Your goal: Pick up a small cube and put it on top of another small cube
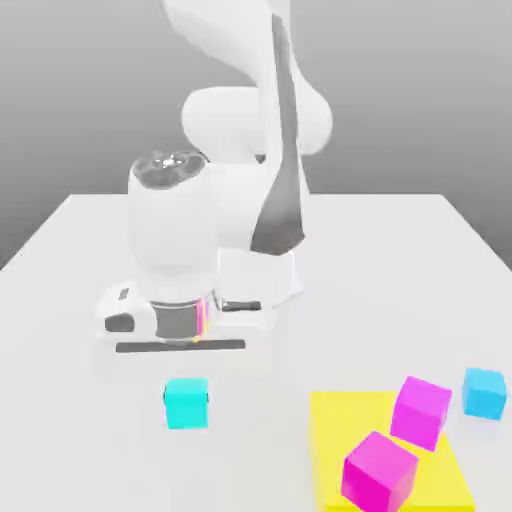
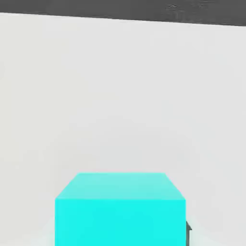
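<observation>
jaws unclear, small cube (image 2: 120, 209) near, another small cube (image 1: 484, 392)

We see a plain white bench (image 1: 70, 300) running from 6 o'clock back to a straight far edge just above the middle of the exterior view. Behind it we find a bare grey backdrop (image 1: 80, 90), lighter toward 12 o'clock. Light is soft and even, with faint shadows on the bench surface.

White table (image 1: 80, 260), turquoise small cube (image 1: 186, 403), sky-blue small cube (image 1: 484, 392), yellow mat (image 1: 335, 420) under two magenta cubes (image 1: 379, 470)
</observation>
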